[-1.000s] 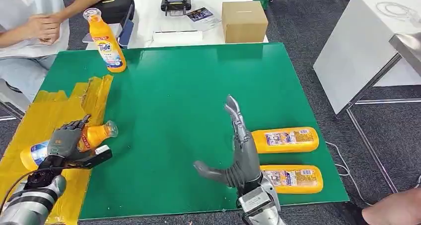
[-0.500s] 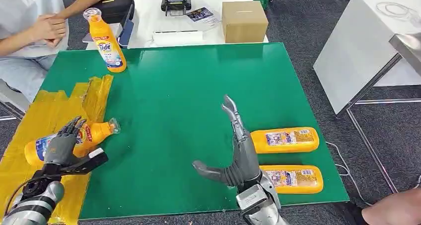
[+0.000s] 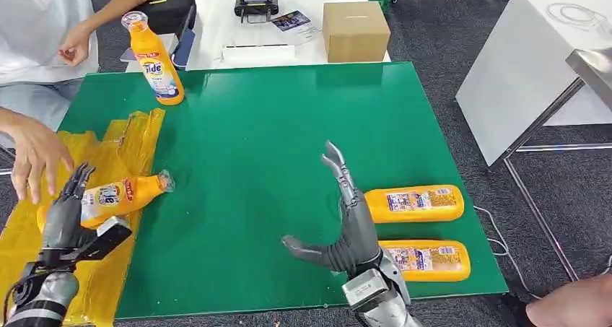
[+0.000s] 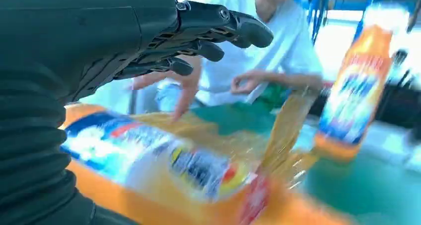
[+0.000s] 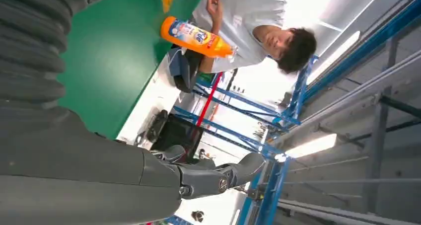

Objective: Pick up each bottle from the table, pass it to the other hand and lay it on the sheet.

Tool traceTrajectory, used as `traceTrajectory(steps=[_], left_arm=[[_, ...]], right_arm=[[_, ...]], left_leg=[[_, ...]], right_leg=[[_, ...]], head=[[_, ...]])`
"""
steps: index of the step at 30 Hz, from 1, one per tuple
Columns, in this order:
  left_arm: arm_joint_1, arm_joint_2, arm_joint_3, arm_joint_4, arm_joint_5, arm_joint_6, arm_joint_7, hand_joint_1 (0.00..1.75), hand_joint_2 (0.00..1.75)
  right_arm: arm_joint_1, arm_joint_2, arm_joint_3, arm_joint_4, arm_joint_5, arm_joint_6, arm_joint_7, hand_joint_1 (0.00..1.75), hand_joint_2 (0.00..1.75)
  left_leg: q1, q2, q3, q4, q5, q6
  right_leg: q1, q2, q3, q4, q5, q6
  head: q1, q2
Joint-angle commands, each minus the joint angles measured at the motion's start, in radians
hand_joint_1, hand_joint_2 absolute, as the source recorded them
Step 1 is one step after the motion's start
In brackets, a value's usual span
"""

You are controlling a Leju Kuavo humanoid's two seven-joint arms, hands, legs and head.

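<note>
Since release, left hand (image 3: 63, 215) has drawn back, fingers apart, off the detergent bottle (image 3: 108, 197) lower left on the yellow sheet (image 3: 108, 143); right hand (image 3: 346, 219) spread, empty; a person's hand (image 3: 32, 154) reaching in risks collision.

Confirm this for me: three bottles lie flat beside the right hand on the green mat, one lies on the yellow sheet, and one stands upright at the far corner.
Not quite: the head view shows two bottles beside the right hand, not three: the nearer bottle and the farther bottle. The rest holds: a bottle lies on the yellow sheet, and the upright bottle stands at the far corner of the green mat.
</note>
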Motion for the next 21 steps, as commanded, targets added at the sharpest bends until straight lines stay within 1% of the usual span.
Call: traceTrajectory(steps=[1, 2, 3, 4, 5, 6, 7, 8, 9, 10, 11, 12, 13, 14, 15, 16, 17, 18, 21], left_arm=[[0.108, -0.114, 0.066, -0.32, 0.184, -0.012, -0.047, 0.0, 1.75], [0.108, -0.114, 0.066, -0.32, 0.184, -0.012, -0.047, 0.0, 1.75], [0.108, -0.114, 0.066, -0.32, 0.184, -0.012, -0.047, 0.0, 1.75], [0.111, -0.113, 0.055, -0.337, 0.23, -0.017, -0.047, 0.0, 1.75], [0.124, -0.113, 0.045, -0.361, 0.288, -0.05, -0.047, 0.0, 1.75], [0.135, -0.117, 0.039, -0.387, 0.33, -0.082, -0.047, 0.0, 1.75], [0.146, -0.129, 0.041, -0.414, 0.373, -0.127, -0.047, 0.0, 1.75], [0.155, -0.142, 0.043, -0.436, 0.393, -0.158, -0.047, 0.0, 1.75], [0.175, -0.171, 0.047, -0.481, 0.44, -0.248, -0.047, 0.0, 1.75], [0.183, -0.19, 0.042, -0.497, 0.461, -0.3, -0.047, 0.0, 1.75], [0.191, -0.23, 0.052, -0.512, 0.465, -0.372, -0.047, 0.0, 1.75], [0.191, -0.245, 0.049, -0.512, 0.469, -0.397, -0.047, 0.0, 1.75], [0.192, -0.265, 0.048, -0.516, 0.456, -0.397, -0.047, 0.0, 1.75], [0.192, -0.265, 0.048, -0.516, 0.456, -0.397, -0.047, 0.0, 1.75], [0.192, -0.265, 0.048, -0.516, 0.456, -0.397, -0.047, 0.0, 1.75], [0.187, -0.267, 0.056, -0.512, 0.45, -0.404, -0.047, 0.0, 1.75], [0.187, -0.267, 0.056, -0.512, 0.45, -0.404, -0.047, 0.0, 1.75], [0.185, -0.265, 0.06, -0.51, 0.45, -0.41, -0.047, 0.0, 1.75], [0.184, -0.263, 0.063, -0.51, 0.451, -0.414, -0.047, 0.0, 1.75]], right_arm=[[-0.016, -0.028, -0.022, 0.026, 0.01, -0.005, 0.012, 0.0, 1.75], [-0.016, -0.028, -0.022, 0.026, 0.01, -0.005, 0.012, 0.0, 1.75], [-0.016, -0.028, -0.022, 0.026, 0.01, -0.005, 0.012, 0.0, 1.75], [-0.017, -0.029, -0.022, 0.027, 0.02, -0.009, 0.019, 0.0, 1.75], [-0.016, -0.031, -0.024, 0.025, 0.05, -0.025, 0.032, 0.0, 1.75], [-0.014, -0.035, -0.027, 0.025, 0.08, -0.043, 0.044, 0.0, 1.75], [-0.012, -0.039, -0.033, 0.022, 0.11, -0.065, 0.056, 0.0, 1.75], [-0.01, -0.043, -0.038, 0.018, 0.128, -0.077, 0.063, 0.0, 1.75], [-0.001, -0.053, -0.052, 0.015, 0.189, -0.097, 0.093, 0.0, 1.75], [0.0, -0.064, -0.057, 0.02, 0.223, -0.098, 0.115, 0.0, 1.75], [0.001, -0.079, -0.068, 0.025, 0.271, -0.091, 0.144, 0.0, 1.75], [0.0, -0.086, -0.073, 0.032, 0.294, -0.09, 0.155, 0.0, 1.75], [0.001, -0.086, -0.084, 0.038, 0.294, -0.091, 0.153, 0.0, 1.75], [0.001, -0.086, -0.084, 0.038, 0.294, -0.091, 0.153, 0.0, 1.75], [0.001, -0.086, -0.084, 0.038, 0.294, -0.091, 0.153, 0.0, 1.75], [0.001, -0.082, -0.085, 0.039, 0.297, -0.09, 0.151, 0.0, 1.75], [0.001, -0.082, -0.085, 0.039, 0.297, -0.09, 0.151, 0.0, 1.75], [0.0, -0.08, -0.084, 0.039, 0.299, -0.09, 0.151, 0.0, 1.75], [0.001, -0.078, -0.083, 0.038, 0.3, -0.089, 0.151, 0.0, 1.75]], left_leg=[[0.001, -0.001, 0.003, 0.001, -0.003, 0.001], [0.0, 0.0, 0.002, 0.0, -0.002, 0.001], [0.001, 0.0, 0.005, 0.0, -0.003, 0.001], [0.0, -0.001, 0.003, 0.0, -0.002, 0.001], [0.001, -0.001, 0.005, 0.0, -0.003, 0.001], [0.001, -0.001, 0.003, 0.0, -0.002, 0.001], [0.001, -0.001, 0.005, 0.0, -0.003, 0.001], [0.001, 0.0, 0.002, 0.0, -0.002, 0.001], [0.001, -0.001, 0.003, 0.0, -0.002, 0.001], [0.001, -0.001, 0.003, 0.0, -0.002, 0.001], [0.001, -0.001, 0.004, 0.0, -0.003, 0.002], [0.0, -0.002, 0.003, 0.0, -0.002, 0.002], [0.0, -0.002, 0.003, -0.001, -0.001, 0.002], [0.0, -0.003, 0.004, -0.001, -0.002, 0.002], [0.0, -0.002, 0.002, -0.001, -0.001, 0.002], [0.0, -0.002, 0.004, 0.0, -0.003, 0.002], [0.0, -0.001, 0.003, 0.0, -0.002, 0.001], [0.0, 0.0, 0.004, 0.0, -0.003, 0.001], [-0.001, -0.002, 0.005, -0.001, -0.003, 0.001]], right_leg=[[0.001, -0.002, 0.005, -0.001, -0.002, 0.0], [0.001, -0.001, 0.003, -0.001, -0.001, 0.0], [0.001, -0.001, 0.006, -0.001, -0.002, -0.001], [0.001, -0.002, 0.004, -0.002, -0.002, -0.001], [0.001, -0.002, 0.006, -0.002, -0.002, -0.001], [0.001, -0.001, 0.004, -0.001, -0.001, -0.001], [0.001, -0.001, 0.006, -0.002, -0.002, -0.001], [0.001, -0.001, 0.003, -0.002, -0.001, 0.0], [0.001, -0.001, 0.005, -0.002, -0.002, 0.0], [0.001, -0.002, 0.004, -0.002, -0.002, 0.0], [0.001, -0.002, 0.005, -0.002, -0.002, 0.0], [0.0, -0.002, 0.004, -0.002, -0.001, 0.0], [0.0, -0.003, 0.004, -0.002, -0.001, 0.001], [0.0, -0.003, 0.006, -0.003, -0.002, 0.001], [0.0, -0.002, 0.004, -0.002, -0.001, 0.0], [0.0, -0.003, 0.006, -0.003, -0.002, 0.001], [0.0, -0.001, 0.004, -0.002, -0.001, 0.0], [0.0, 0.0, 0.006, -0.002, -0.002, 0.0], [0.0, -0.002, 0.007, -0.002, -0.002, -0.001]], head=[[0.0, 0.0], [0.0, 0.0], [0.0, 0.0], [0.0, 0.0], [0.0, 0.0], [0.0, 0.0], [0.0, 0.0], [0.0, 0.0], [0.0, 0.0], [0.0, 0.0], [0.0, 0.0], [0.0, 0.0], [0.0, 0.0], [0.0, 0.0], [0.0, 0.0], [0.0, 0.0], [0.0, 0.0], [0.0, 0.0], [0.0, 0.0]])
